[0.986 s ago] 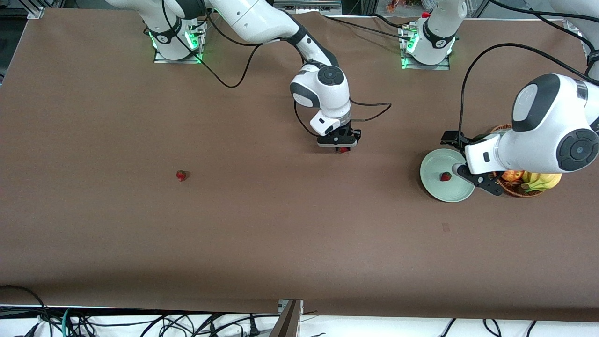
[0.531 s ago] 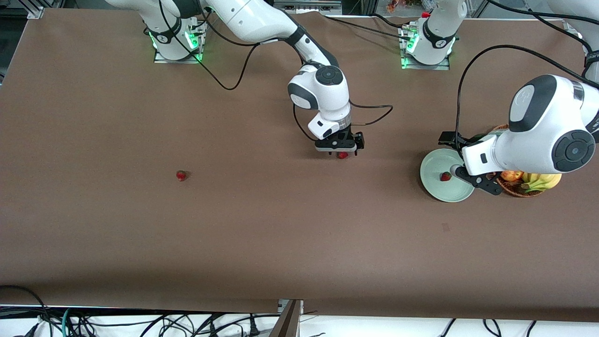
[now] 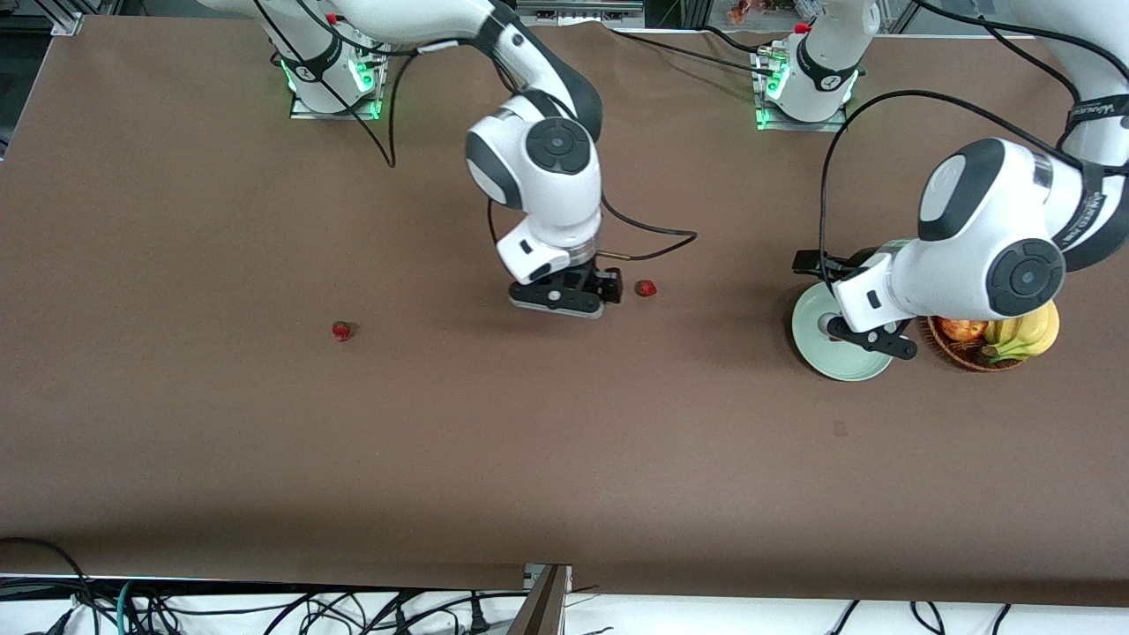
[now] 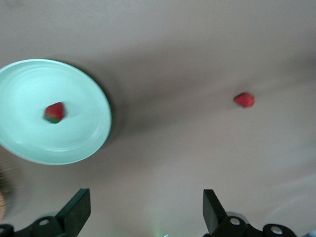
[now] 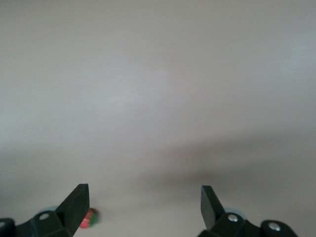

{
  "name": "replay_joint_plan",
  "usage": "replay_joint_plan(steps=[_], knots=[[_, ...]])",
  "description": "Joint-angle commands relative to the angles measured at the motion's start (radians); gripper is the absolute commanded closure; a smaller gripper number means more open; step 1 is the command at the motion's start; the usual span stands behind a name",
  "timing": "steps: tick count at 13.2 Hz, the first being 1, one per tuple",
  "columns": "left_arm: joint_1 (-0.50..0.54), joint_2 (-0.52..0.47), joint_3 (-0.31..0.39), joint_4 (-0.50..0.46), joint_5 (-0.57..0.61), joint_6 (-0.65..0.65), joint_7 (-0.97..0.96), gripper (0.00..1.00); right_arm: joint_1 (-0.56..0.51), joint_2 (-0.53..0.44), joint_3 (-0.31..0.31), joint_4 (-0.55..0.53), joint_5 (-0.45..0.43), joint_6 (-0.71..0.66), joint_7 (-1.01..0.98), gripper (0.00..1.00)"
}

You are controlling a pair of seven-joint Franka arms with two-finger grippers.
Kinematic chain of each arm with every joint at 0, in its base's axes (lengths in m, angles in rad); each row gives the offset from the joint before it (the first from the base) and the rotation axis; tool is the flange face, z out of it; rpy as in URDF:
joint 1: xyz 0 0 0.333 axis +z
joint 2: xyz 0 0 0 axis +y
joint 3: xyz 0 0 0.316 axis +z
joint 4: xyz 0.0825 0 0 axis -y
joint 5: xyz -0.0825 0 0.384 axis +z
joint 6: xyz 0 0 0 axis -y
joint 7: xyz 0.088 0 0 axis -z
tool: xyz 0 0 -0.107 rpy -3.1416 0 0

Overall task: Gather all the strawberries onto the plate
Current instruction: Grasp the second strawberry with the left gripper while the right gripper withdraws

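Your right gripper (image 3: 564, 304) is backing away, jaws open, leaving its strawberry (image 3: 646, 287) on the desk (image 3: 564, 459) toward the plate (image 3: 816, 353); left gripper (image 4: 148, 217) hovering there, jaws open, is nearer.

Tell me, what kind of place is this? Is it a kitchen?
Probably a robot lab, not a kitchen. Two white arms are bolted to a brown table, loose cables run along its edge, and the only food is strawberries, a plate and a fruit basket.
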Motion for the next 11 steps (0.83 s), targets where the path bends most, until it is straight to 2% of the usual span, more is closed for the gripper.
replay_joint_plan(steps=[1, 3, 4, 6, 9, 11], knots=[[0.008, -0.077, -0.049, -0.210, -0.032, 0.235, -0.070, 0.00, -0.074, -0.152, -0.005, -0.130, 0.042, -0.078, -0.159, 0.00], [-0.001, -0.082, -0.097, -0.349, -0.032, 0.498, -0.138, 0.00, -0.171, -0.223, -0.004, -0.147, 0.128, -0.169, -0.300, 0.00], [-0.033, -0.076, -0.108, -0.396, -0.026, 0.588, -0.200, 0.00, -0.209, -0.261, -0.004, -0.164, 0.146, -0.214, -0.363, 0.00], [-0.131, -0.044, -0.102, -0.411, 0.023, 0.649, -0.361, 0.00, -0.288, -0.385, -0.002, -0.230, 0.145, -0.297, -0.408, 0.00], [-0.177, 0.064, -0.105, -0.407, 0.299, 0.741, -0.596, 0.00, -0.418, -0.598, 0.002, -0.429, 0.139, -0.309, -0.573, 0.00], [-0.237, 0.110, -0.099, -0.404, 0.379, 0.760, -0.723, 0.00, -0.487, -0.671, 0.005, -0.503, 0.127, -0.314, -0.659, 0.00]])
